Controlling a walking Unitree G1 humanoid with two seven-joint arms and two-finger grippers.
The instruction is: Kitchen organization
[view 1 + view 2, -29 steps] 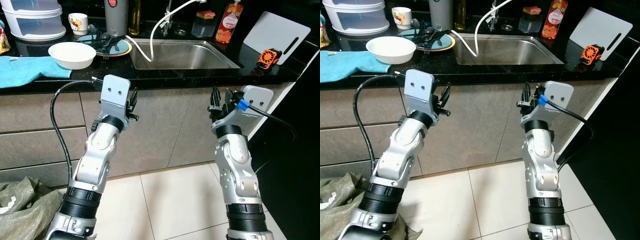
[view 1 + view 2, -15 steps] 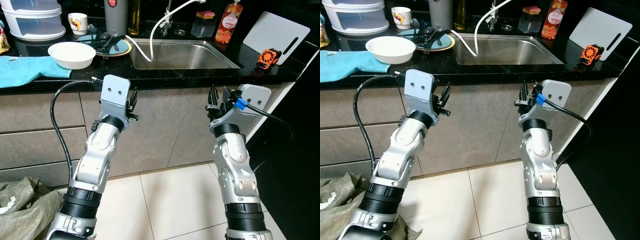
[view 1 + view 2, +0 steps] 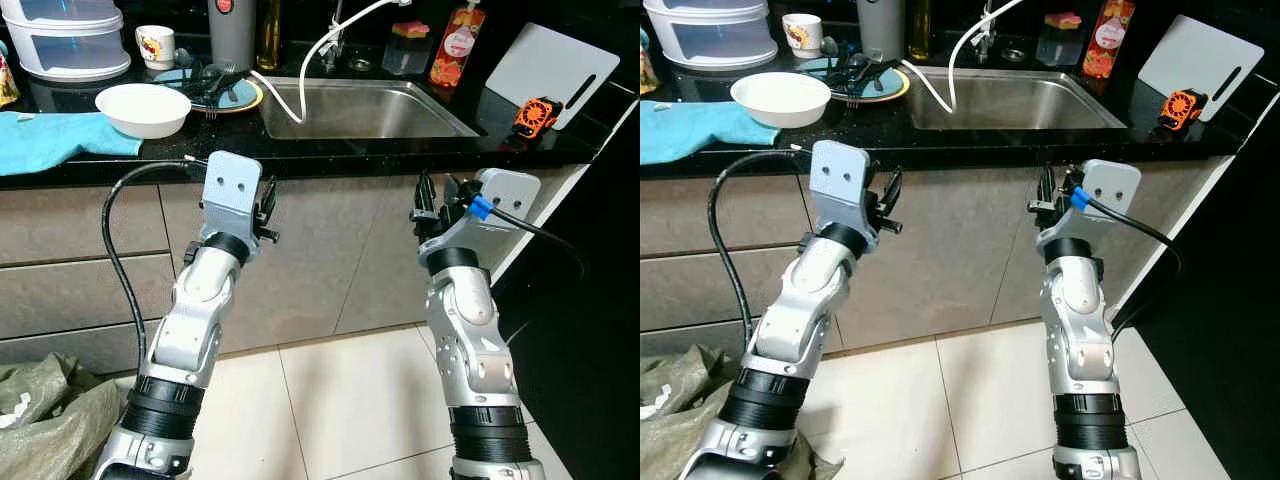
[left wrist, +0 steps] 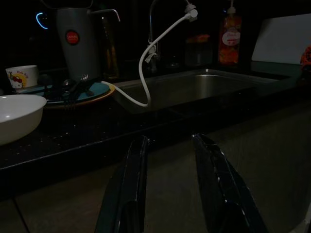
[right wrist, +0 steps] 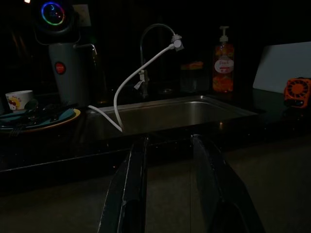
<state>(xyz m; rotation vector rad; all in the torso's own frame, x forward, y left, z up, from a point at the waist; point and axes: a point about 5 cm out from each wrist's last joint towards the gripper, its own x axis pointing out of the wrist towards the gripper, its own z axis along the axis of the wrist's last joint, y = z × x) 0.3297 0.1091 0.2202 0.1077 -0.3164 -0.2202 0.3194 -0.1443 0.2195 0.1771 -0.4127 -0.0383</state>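
Note:
On the black counter (image 3: 330, 150) a white bowl (image 3: 143, 108) sits beside a blue towel (image 3: 50, 138). Behind the bowl is a plate of dark cutlery (image 3: 215, 90) and a small printed mug (image 3: 156, 45). The steel sink (image 3: 365, 110) has a white hose (image 3: 300, 70) hanging into it. My left gripper (image 3: 267, 205) is held up in front of the cabinet below the counter edge, open and holding nothing. My right gripper (image 3: 432, 198) stands the same way below the sink, open and holding nothing. Both wrist views look over the counter between two parted fingers (image 4: 133, 194) (image 5: 133, 189).
A grey jug (image 3: 232, 30), stacked white containers (image 3: 65, 40), an orange soap bottle (image 3: 450, 50), a white cutting board (image 3: 548, 65) and a small orange gadget (image 3: 535, 113) stand on the counter. A crumpled bag (image 3: 40, 410) lies on the tiled floor at the left.
My right arm has shifted slightly to the left. The left arm and the things on the counter stay as they were.

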